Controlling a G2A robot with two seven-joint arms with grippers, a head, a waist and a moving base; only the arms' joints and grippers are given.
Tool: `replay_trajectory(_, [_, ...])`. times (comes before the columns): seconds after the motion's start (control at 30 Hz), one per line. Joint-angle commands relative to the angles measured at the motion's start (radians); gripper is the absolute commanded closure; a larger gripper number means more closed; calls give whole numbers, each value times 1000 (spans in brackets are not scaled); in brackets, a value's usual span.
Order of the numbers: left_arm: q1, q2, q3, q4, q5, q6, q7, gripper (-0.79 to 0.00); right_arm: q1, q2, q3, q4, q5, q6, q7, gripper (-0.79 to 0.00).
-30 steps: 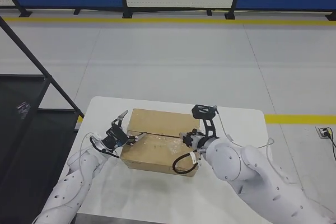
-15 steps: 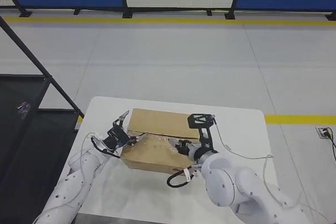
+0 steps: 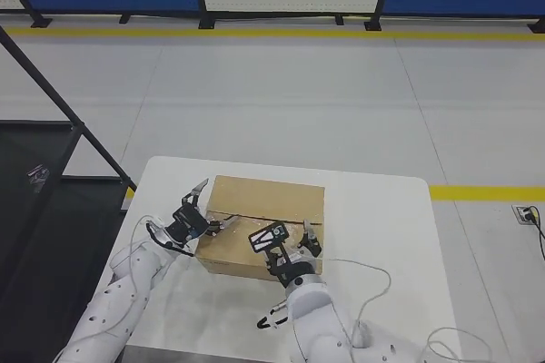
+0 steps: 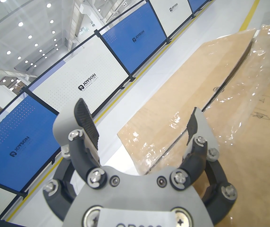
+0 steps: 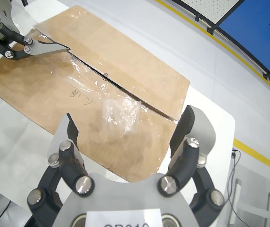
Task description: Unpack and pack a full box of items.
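Note:
A closed cardboard box lies on the white table. Clear tape runs along its centre seam, which has split between the two top flaps. A loose crumpled patch of tape sits on the near flap. My left gripper is open at the box's left end, one finger lying at the end of the seam. In the left wrist view the left gripper holds nothing, with the box just beyond. My right gripper hangs open above the box's near edge and is empty.
A black metal frame stands off the table's left side. A thin white cable trails across the table by the right arm. Bare table lies right of the box and along its near edge.
The right arm has swung from the box's right side round to its near edge, and its gripper now faces the top from the front. The left arm and box have not moved.

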Motion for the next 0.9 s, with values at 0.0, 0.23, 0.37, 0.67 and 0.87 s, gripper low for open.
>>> replay_trajectory(0.0, [1,0,-1,0,0,0,0,-782,7,-20,-14,30,-77,3,57,-785])
replay_trajectory(0.23, [1,1,-2,-1,3,-3,-1,-782,-33,-107,6,117,-252,-71,190,-785])
replay_trajectory(0.37, [1,0,-2,-1,2,-3,0,-779,-72,-154,48,151,-345,-113,233,-785])
replay_trajectory(0.67, [5,0,-1,-6,4,0,-2,-785,-185,-235,152,139,-525,-147,266,-591])
replay_trajectory(0.87, [9,0,0,-12,6,0,-2,-782,-235,-269,188,125,-600,-168,287,-332])
